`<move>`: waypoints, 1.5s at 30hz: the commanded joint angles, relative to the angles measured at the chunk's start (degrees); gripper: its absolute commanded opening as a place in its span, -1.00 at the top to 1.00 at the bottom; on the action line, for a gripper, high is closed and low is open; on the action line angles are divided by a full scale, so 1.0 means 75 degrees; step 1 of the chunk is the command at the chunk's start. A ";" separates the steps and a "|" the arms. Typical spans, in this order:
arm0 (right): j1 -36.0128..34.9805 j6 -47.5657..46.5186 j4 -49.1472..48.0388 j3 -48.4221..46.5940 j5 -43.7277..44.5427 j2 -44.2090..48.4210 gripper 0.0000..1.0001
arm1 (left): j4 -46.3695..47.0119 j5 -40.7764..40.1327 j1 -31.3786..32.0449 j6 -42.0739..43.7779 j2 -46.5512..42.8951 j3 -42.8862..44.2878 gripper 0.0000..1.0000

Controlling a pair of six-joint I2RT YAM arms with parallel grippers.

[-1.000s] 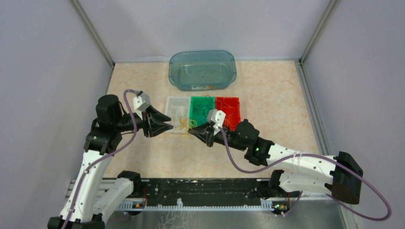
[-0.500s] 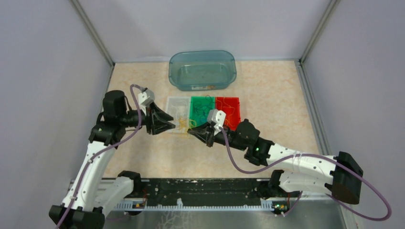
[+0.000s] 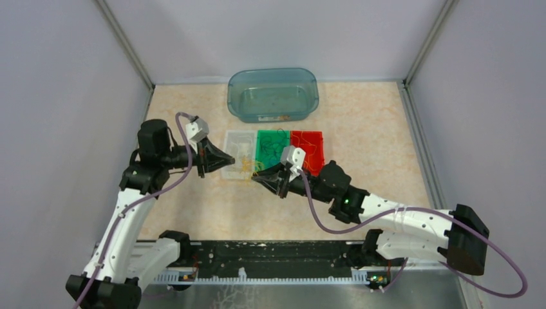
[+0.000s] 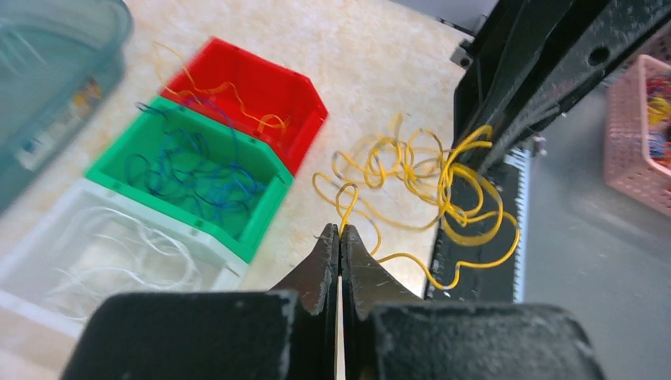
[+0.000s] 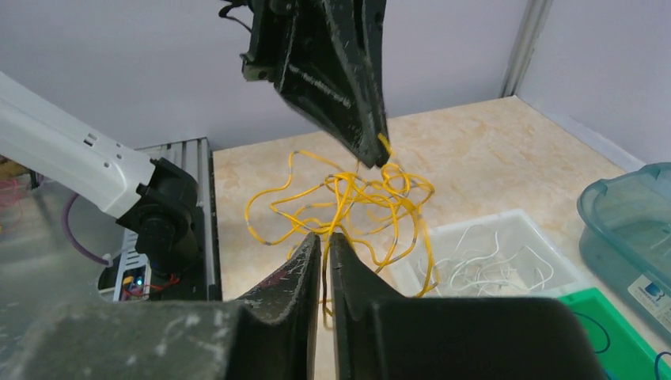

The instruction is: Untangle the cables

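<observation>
Seen from above, the yellow cables [image 3: 247, 167] hanging between the left claw [image 3: 230, 165] and the right claw [image 3: 255, 178] are too thin to follow strand by strand. The contents of the white bin [image 3: 239, 132], green bin [image 3: 273, 132] and red bin [image 3: 308, 132] show only as faint scribbles. In the left wrist view the teal tub [image 4: 47, 55] is blurred and cut off at the top-left corner; a pink basket [image 4: 637, 150] is cut off by the right edge, its contents unreadable. Each claw's tips hide exactly where its strand sits.
</observation>
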State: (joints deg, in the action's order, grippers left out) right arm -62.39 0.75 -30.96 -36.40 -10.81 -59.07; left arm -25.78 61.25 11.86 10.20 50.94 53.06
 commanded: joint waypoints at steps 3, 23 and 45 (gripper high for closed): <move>0.0057 0.0678 -0.0212 0.0032 -0.0038 -0.0009 0.25 | 0.0303 -0.1035 -0.0011 0.1990 -0.0245 0.1351 1.00; 0.0631 0.1621 0.0182 -0.2690 -0.1285 -0.1031 -0.52 | -0.0061 0.1105 -0.0011 0.2337 -0.1065 0.1891 1.00; 0.0514 0.4519 -0.4310 -0.1927 -0.3058 -0.3680 -0.05 | 0.2627 0.0296 -0.0011 0.0402 -0.1360 0.1385 1.00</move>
State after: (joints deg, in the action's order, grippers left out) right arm -57.58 31.00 -53.78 -52.51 -33.08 -84.25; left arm -16.75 67.13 11.86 18.59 41.60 64.69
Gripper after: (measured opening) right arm 0.549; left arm 0.007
